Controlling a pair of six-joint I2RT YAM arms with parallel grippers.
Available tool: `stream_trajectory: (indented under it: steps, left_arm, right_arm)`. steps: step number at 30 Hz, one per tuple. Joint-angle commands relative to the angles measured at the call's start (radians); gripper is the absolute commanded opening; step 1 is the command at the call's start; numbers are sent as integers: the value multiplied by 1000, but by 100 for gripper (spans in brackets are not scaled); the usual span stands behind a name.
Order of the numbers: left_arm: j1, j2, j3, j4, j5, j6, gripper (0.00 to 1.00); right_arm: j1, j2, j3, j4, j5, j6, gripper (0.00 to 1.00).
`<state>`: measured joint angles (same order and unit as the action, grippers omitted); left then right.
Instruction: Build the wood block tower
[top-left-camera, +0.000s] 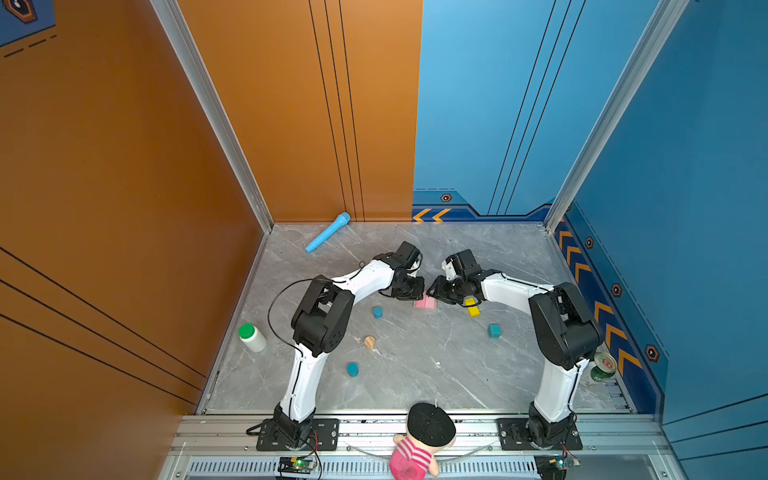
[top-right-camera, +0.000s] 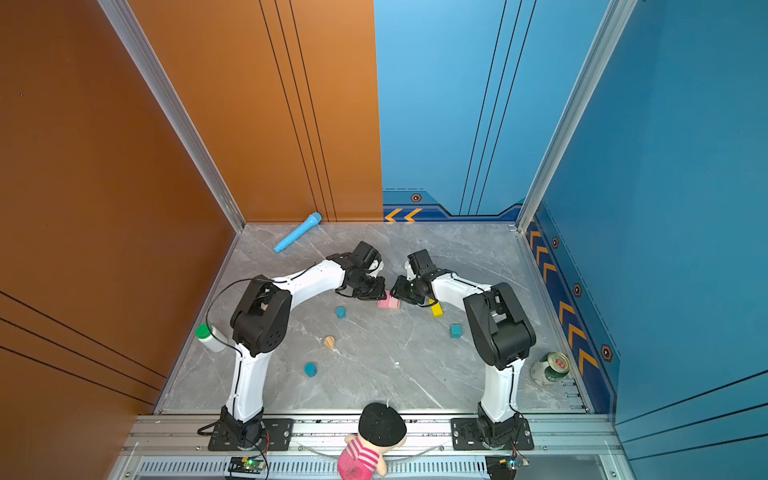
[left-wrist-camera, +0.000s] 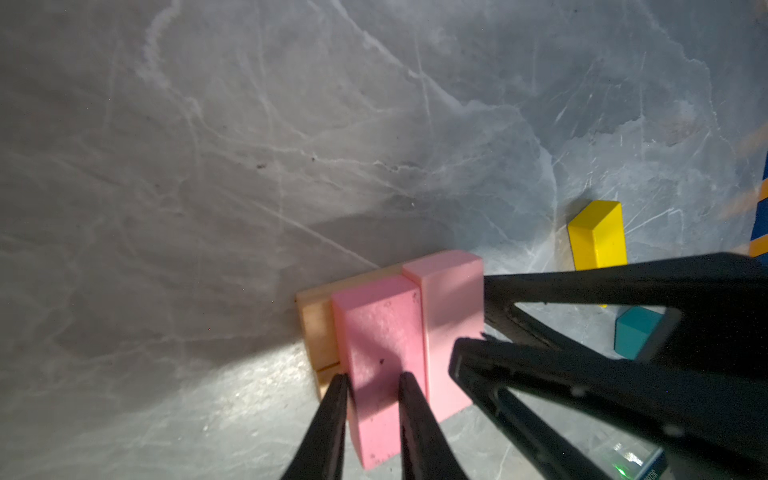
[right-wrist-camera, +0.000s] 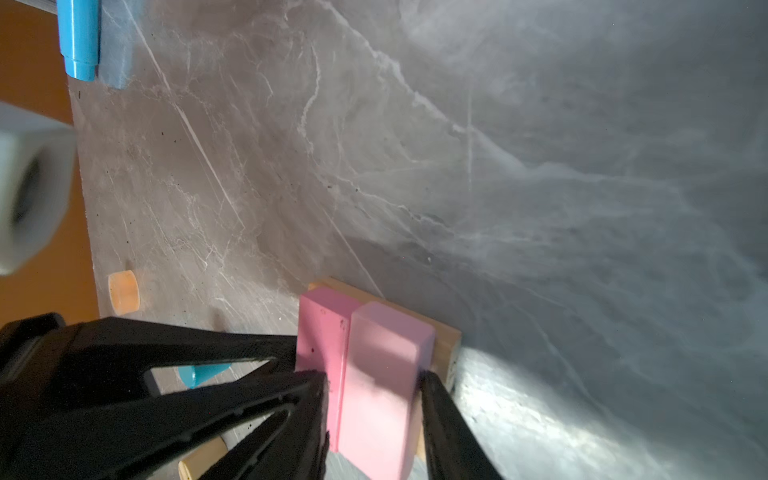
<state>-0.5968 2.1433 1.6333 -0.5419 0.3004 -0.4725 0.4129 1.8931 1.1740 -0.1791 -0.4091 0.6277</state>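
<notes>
Tower of wood blocks is sitting low near the middle of the grey marble-patterned table, between the two gripper heads. A darker pink wooden bar and a paler pink wooden bar are lying side by side, touching, on top of tan wooden bars. The left gripper is clasping the darker pink bar, its two black fingers pressing on either side of the bar's near end. The right gripper is grasping the paler pink bar in the same way, with one finger lying against its outer face. In both top views the two grippers are meeting nose to nose over the stack. Loose blocks are lying around it: a yellow wooden bar just beside the right gripper, a teal wooden cube nearer the right arm, a blue wooden cylinder near the left gripper, then a tan wooden cylinder and a second blue cylinder closer to the front edge
</notes>
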Motion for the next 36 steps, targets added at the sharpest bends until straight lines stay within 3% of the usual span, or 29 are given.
stream_trajectory:
  steps: [1,22,36]
  left_arm:
    - [-8,0,28,-26,21,-10,24]
    - [4,-32,35,-32,-6,-6,34]
    - [17,-111,26,-50,-38,7,36]
  right_arm:
    - [-3,15,26,1,-13,3,38]
    - [-5,-3,23,-4,-7,4,45]
    - [-8,-77,10,-26,8,1,54]
